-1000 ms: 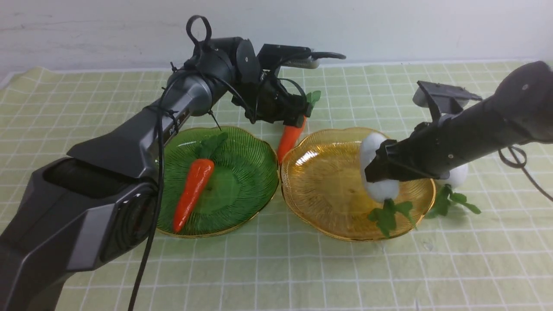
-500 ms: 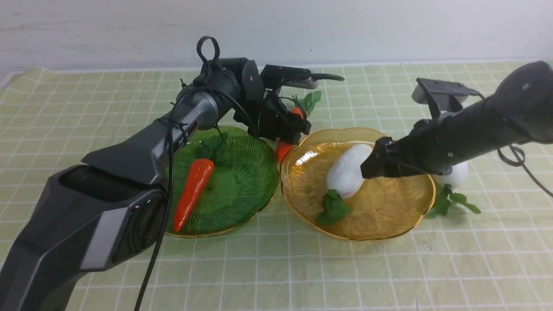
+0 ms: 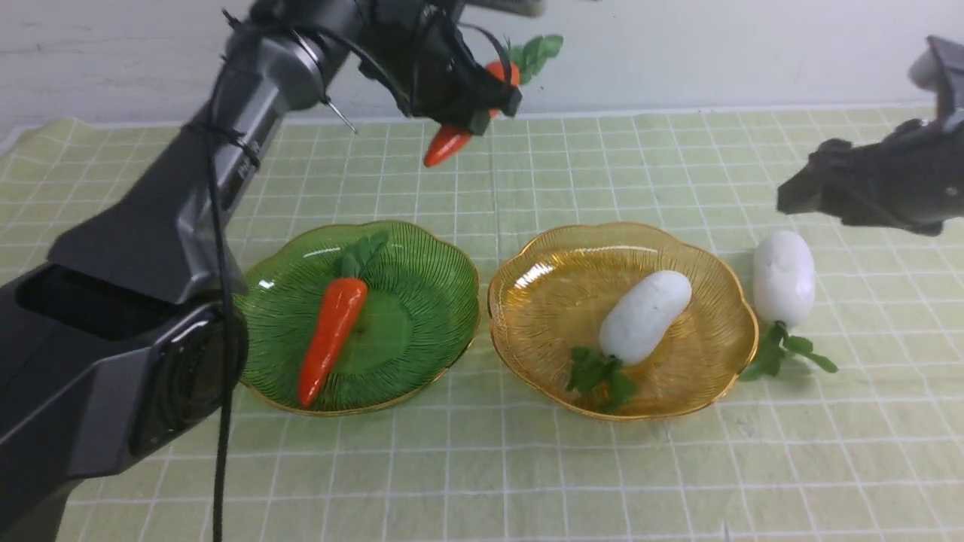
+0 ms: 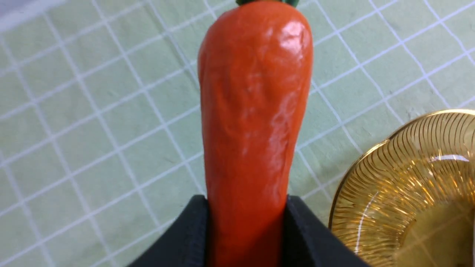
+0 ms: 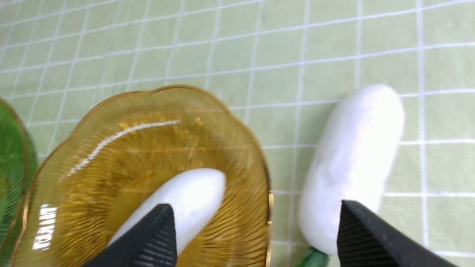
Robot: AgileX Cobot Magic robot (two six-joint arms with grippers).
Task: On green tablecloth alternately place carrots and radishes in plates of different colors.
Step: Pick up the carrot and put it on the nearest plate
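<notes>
High over the far part of the green tablecloth [image 3: 527, 467], my left gripper [image 3: 491, 113] is shut on a carrot [image 3: 446, 144], which hangs tilted with its tip down-left. In the left wrist view the carrot [image 4: 256, 111] stands gripped between both fingers [image 4: 189, 237]. Another carrot [image 3: 331, 339] lies in the green plate [image 3: 429, 301]. One radish [image 3: 645, 305] lies in the amber plate [image 3: 557, 301]. A second radish [image 3: 783, 275] rests on the cloth just right of that plate. My right gripper [image 3: 791, 199] hovers open above it, holding nothing; in the right wrist view each fingertip overlaps one radish.
The two plates sit side by side mid-cloth, rims nearly touching. A white wall runs along the far edge of the cloth. The left arm's long dark body [image 3: 151, 263] covers the left side of the front view.
My left gripper closed on the carrot between the plates and lifted it up and back. My right gripper let the radish go in the amber plate and withdrew up to the right.
</notes>
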